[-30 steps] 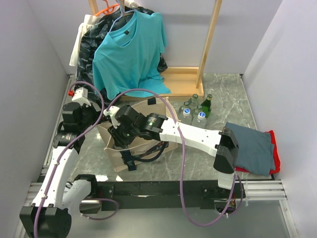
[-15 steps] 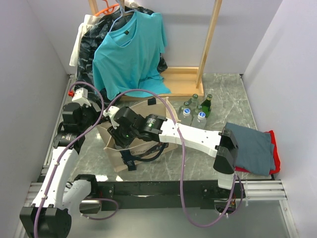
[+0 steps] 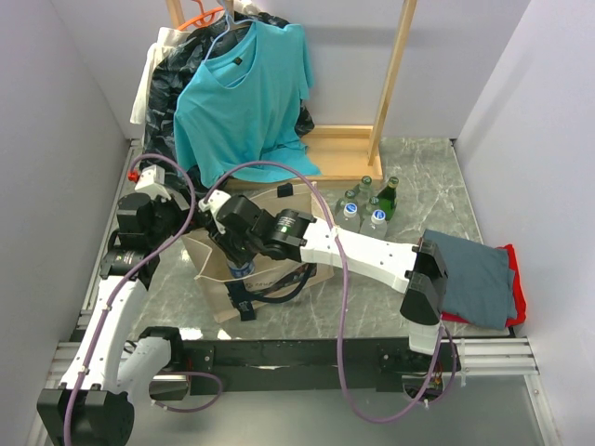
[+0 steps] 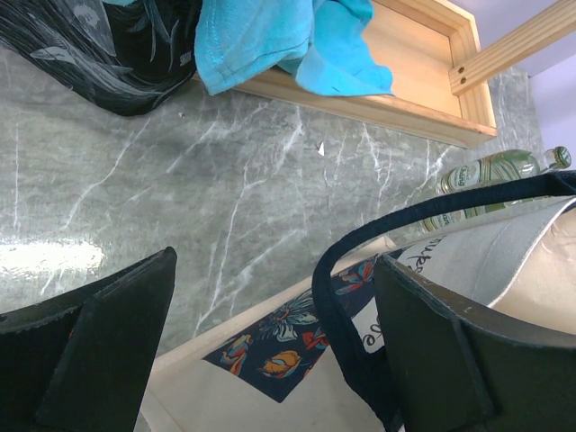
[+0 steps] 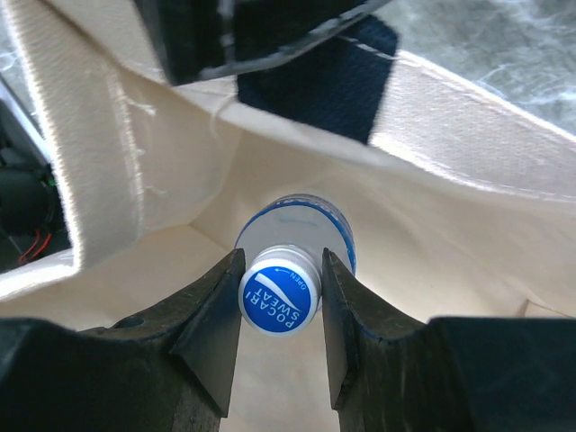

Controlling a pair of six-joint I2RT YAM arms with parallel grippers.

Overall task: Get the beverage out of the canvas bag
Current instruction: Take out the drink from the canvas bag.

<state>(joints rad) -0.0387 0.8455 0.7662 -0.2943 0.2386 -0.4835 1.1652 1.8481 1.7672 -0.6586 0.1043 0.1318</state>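
Note:
The beige canvas bag with black straps stands upright at the table's near left. My right gripper reaches down into its mouth. In the right wrist view the right gripper is shut on the blue "Pocari Sweat" cap of the beverage, a clear bottle hanging upright between the bag's cream inner walls. My left gripper stands open at the bag's left rim. The flower-printed side and a black strap lie between its fingers. In the top view the left gripper is at that rim.
Several bottles stand behind the bag to the right, one of them green. A teal T-shirt and dark garments hang on a wooden rack at the back. Folded grey and red clothes lie at the right edge.
My right gripper has moved a little sideways with the bottle; its blue label now shows at the bag's mouth in the top view. The left arm has not moved.

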